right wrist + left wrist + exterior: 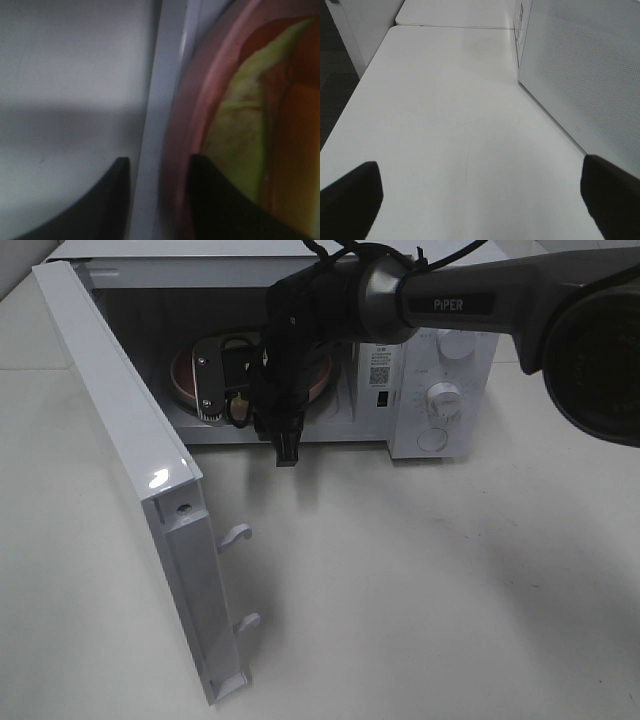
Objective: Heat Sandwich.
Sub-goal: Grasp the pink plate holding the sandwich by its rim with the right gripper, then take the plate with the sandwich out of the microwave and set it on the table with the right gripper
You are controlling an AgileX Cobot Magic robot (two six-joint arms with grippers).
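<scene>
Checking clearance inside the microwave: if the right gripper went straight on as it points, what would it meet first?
Probably the pink plate; the right gripper already straddles its rim, with the sandwich just beyond. Depth is unclear.

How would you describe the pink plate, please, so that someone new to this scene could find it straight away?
Start at the white microwave at the back of the table, its door swung wide open. Look into the dark cavity behind the right arm's black wrist. The plate is the round pink dish lying flat there, the only coloured thing among white and black, holding food with a yellow-green layer.
</scene>
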